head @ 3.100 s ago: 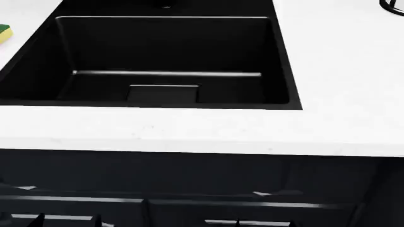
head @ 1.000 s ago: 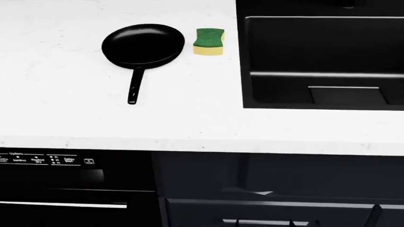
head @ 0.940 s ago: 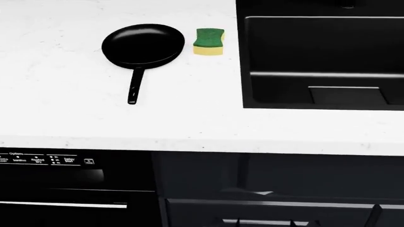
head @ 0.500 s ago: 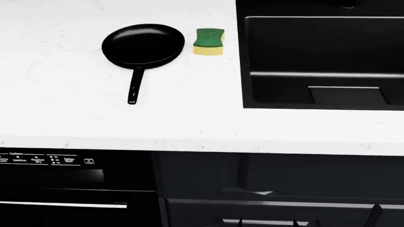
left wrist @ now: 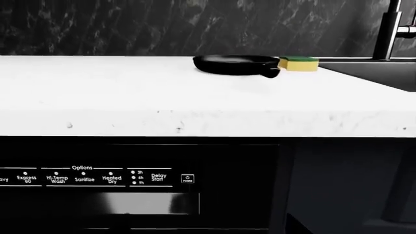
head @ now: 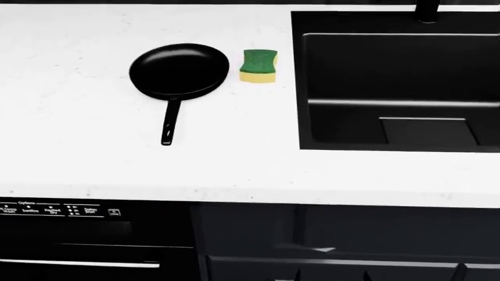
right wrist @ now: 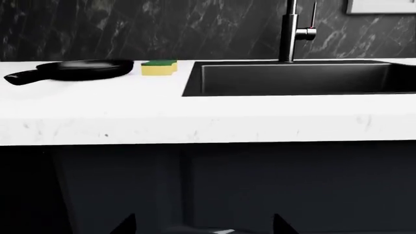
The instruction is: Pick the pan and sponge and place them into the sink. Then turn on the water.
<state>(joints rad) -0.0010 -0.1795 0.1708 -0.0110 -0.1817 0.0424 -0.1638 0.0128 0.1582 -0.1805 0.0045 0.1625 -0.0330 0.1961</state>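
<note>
1 pan (head: 179, 71), 1 sponge (head: 259, 65), 1 sink (head: 399, 88), 1 tap (right wrist: 290, 30), all on or set in white worktop (head: 78, 158). Pan left of sponge, just beside it; sink right of both. Dishwasher panel (left wrist: 97, 176) under worktop. 2 claws only just in wrist views, tips at bottom edge: opening cannot tell, nothing visibly held. Versus 0.5 s ago: head view shifted, pan and sponge sit lower in picture.

We see bright, even, shadowless light on the white countertop (head: 93, 158), which nearly washes out. The sink (head: 399, 88) and the cabinet fronts (right wrist: 215, 185) sink into flat black with faint sheen. Renders are sharp, without blur or edge distortion.
</note>
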